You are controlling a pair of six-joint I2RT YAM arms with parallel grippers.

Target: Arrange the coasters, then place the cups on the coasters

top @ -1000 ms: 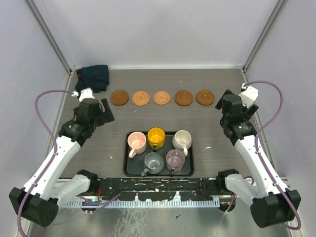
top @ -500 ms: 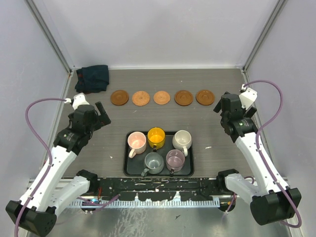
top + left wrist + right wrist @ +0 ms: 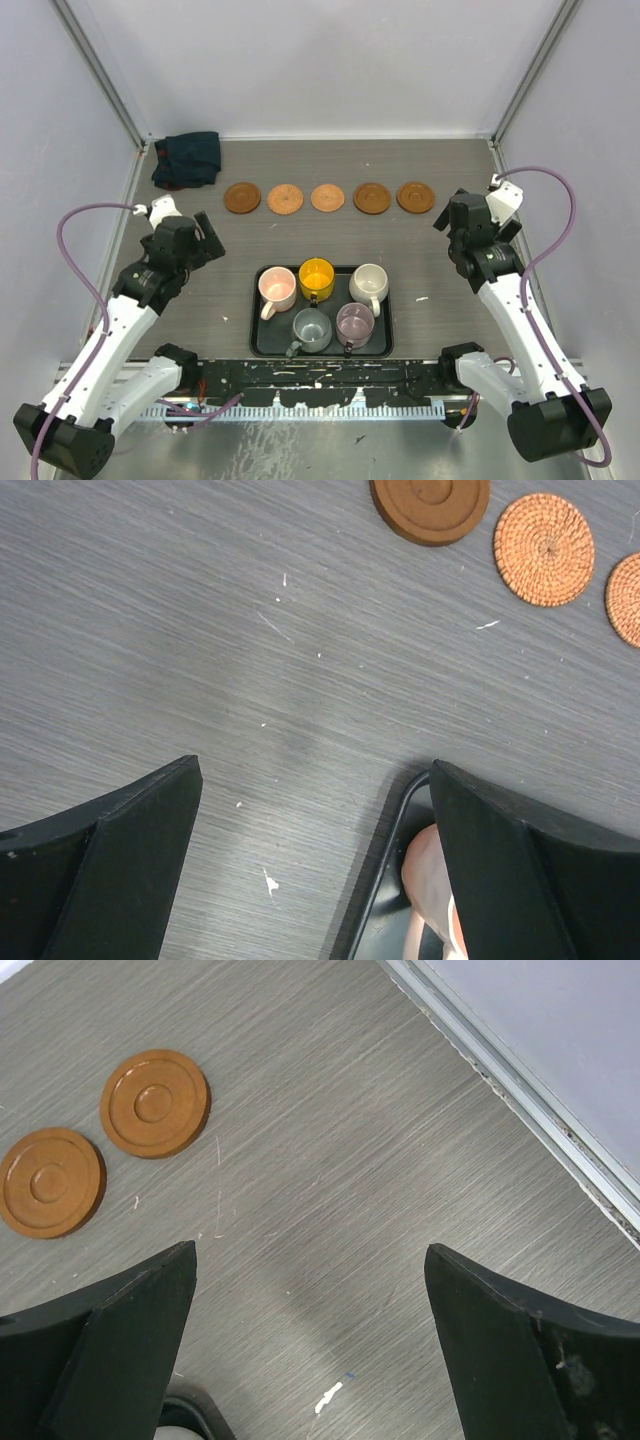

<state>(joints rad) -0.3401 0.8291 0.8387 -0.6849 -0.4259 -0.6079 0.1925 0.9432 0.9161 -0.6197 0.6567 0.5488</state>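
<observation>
Several round coasters lie in a row across the far part of the table, from a dark brown coaster (image 3: 241, 197) on the left to another (image 3: 415, 196) on the right. Several cups stand on the black tray (image 3: 257, 340): pink (image 3: 277, 289), yellow (image 3: 316, 277), cream (image 3: 369, 283), grey-teal (image 3: 311, 328) and mauve (image 3: 355, 322). My left gripper (image 3: 205, 232) (image 3: 312, 770) hangs open over bare table just left of the tray rim (image 3: 395, 850), beside the pink cup (image 3: 428, 875). My right gripper (image 3: 448, 215) (image 3: 310, 1250) is open and empty, near two brown coasters (image 3: 155, 1103).
A dark folded cloth (image 3: 187, 159) lies in the far left corner. The enclosure walls stand close on both sides, with the right wall's base rail (image 3: 520, 1080) next to my right gripper. A corner of the tray (image 3: 190, 1415) shows in the right wrist view.
My left arm has drawn back toward the near left, its gripper shifting slightly left and nearer. The right arm has barely moved. Both grippers stay open.
</observation>
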